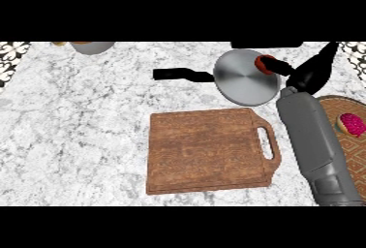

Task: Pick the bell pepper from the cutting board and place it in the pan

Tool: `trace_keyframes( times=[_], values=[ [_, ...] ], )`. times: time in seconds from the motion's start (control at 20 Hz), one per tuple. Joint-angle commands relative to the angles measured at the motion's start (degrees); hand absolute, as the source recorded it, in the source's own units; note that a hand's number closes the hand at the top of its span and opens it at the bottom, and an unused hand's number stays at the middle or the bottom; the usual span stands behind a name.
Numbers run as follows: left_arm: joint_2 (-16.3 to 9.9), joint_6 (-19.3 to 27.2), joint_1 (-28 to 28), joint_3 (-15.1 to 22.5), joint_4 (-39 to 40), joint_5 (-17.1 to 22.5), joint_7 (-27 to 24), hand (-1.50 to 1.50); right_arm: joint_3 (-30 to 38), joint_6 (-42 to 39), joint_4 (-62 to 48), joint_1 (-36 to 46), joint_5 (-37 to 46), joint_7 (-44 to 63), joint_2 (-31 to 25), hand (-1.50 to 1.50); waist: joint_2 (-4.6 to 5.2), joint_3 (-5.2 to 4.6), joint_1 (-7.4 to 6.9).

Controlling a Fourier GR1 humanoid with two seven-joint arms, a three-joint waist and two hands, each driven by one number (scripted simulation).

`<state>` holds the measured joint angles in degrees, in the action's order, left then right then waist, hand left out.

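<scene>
Pepper in the pan

We see the right hand open and the red bell pepper lying in the pan; the cutting board is bare, only drawing the hand back remains.

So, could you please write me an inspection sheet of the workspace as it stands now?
Surface: marble counter, grey and white.
Job's things: cutting board bare, handle slot at its right; pan behind it, black handle pointing left; red pepper at the pan's right rim, lying in the pan.
Clutter: wicker mat at the right edge with a pink item on it; grey pot at the far left, cut off by the view.
Hands: right hand open, one finger over the pepper in the pan; left hand nothing seen.
Cables: nothing seen.
Surroundings: patterned tiles at the far corners.
</scene>
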<state>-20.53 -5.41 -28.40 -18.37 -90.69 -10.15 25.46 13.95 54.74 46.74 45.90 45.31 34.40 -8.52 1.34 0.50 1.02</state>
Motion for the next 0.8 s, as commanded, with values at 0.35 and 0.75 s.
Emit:
trace_keyframes(
  times=[0.35, 0.75],
  values=[
    [4.59, 1.59, 12.09, 0.39, -5.92, 3.2, -5.6, 0.0, 3.03, 8.1, 5.09, -6.85, -1.33, -3.55, 3.35, -1.5, -2.64, -0.67, 6.01],
    [5.37, 0.97, 9.53, -2.77, -7.08, 2.62, -4.89, 0.0, 0.48, 4.0, 11.79, -14.4, -3.42, -7.05, 5.5, -1.5, -3.86, -0.7, 9.06]
  ],
)
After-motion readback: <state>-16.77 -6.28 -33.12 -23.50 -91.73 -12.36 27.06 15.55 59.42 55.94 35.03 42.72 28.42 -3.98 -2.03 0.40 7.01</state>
